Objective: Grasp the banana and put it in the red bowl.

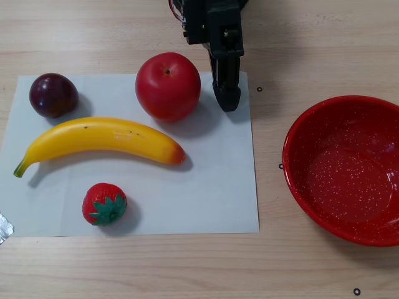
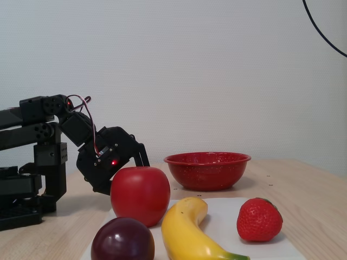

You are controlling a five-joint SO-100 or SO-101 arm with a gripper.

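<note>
The long yellow banana [image 1: 100, 140] lies across the white paper, green stem at the left and orange-red end at the right in the other view. In the fixed view the banana [image 2: 187, 230] points toward the camera. The speckled red bowl [image 1: 346, 168] stands empty on the wood, right of the paper; the fixed view shows the bowl [image 2: 207, 169] at the back. My black gripper [image 1: 227, 103] hangs just right of the red apple, above the paper's far edge, fingers together and holding nothing. The fixed view has the gripper [image 2: 144, 160] low behind the apple.
A red apple [image 1: 168, 86] sits between gripper and banana. A dark plum [image 1: 53, 94] lies at the paper's far left and a strawberry [image 1: 104, 204] near its front edge. The white paper [image 1: 212, 187] covers the table's left half. The arm base [image 2: 32, 179] stands at the left in the fixed view.
</note>
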